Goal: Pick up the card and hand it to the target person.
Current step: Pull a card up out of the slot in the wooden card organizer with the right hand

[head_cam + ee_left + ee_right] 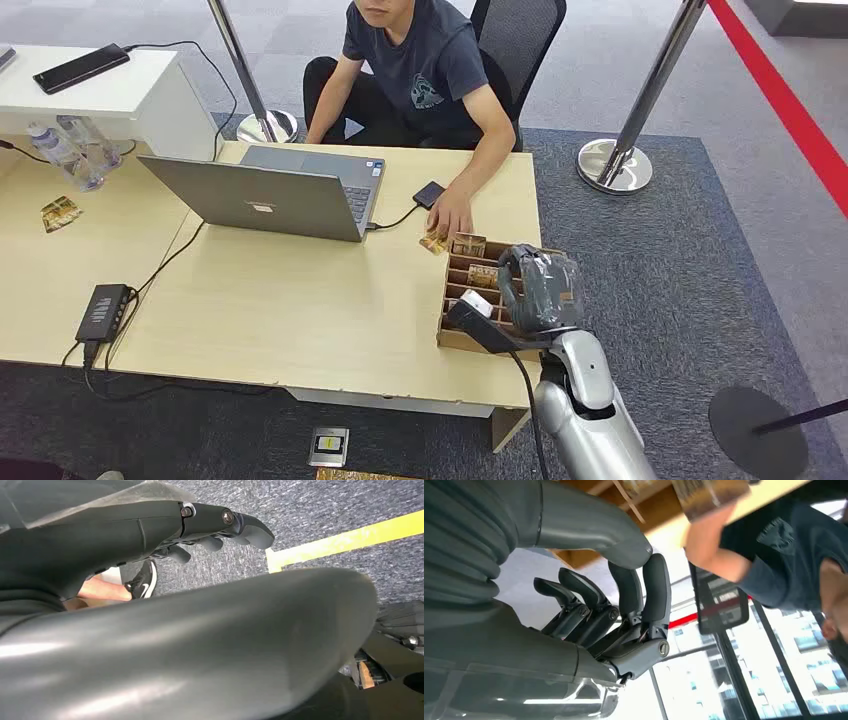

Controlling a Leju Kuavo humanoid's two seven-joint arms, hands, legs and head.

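Observation:
Brown cards stand in the slots of a wooden card box at the table's right end. My right hand hovers over the box's right half, and its fingers are curled toward the thumb with nothing between them. One card's edge and the box's wood lie just beyond the hand. The person sits across the table, one hand resting beside another card that lies flat by the box. My left hand hangs empty over grey carpet.
An open laptop sits mid-table, cabled to a black device. At the left are a black hub, water bottles and a loose card. A stanchion base stands on the carpet to the right.

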